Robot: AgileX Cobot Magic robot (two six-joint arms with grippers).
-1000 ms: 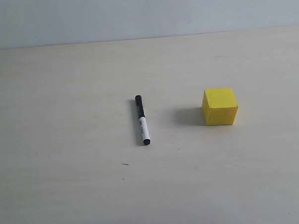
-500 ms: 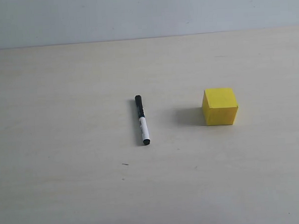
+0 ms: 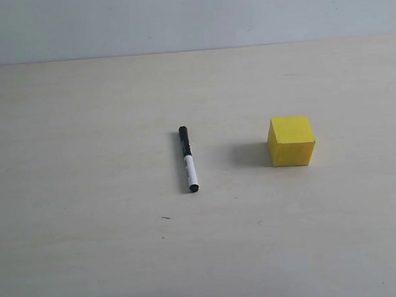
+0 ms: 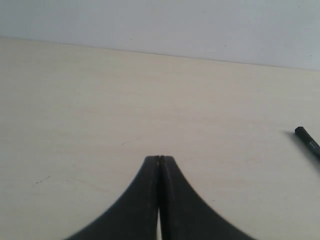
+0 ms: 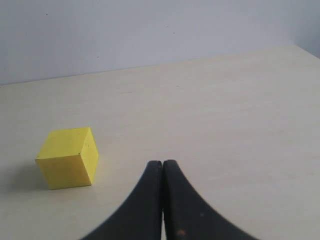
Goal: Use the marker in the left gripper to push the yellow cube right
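The marker (image 3: 188,159) lies loose on the surface (image 3: 88,193), long axis running near to far, well left of the yellow cube (image 3: 291,141). Left gripper (image 4: 159,161) has its jaws pressed together, empty; the marker's cap pokes in off to one side of them. Right gripper (image 5: 162,164) is closed too, nearer the cube.

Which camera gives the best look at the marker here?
The exterior view: the whole marker lies on the table, black cap to black end, left of the cube. The left wrist view catches only its black end at the frame edge. The right wrist view misses it.
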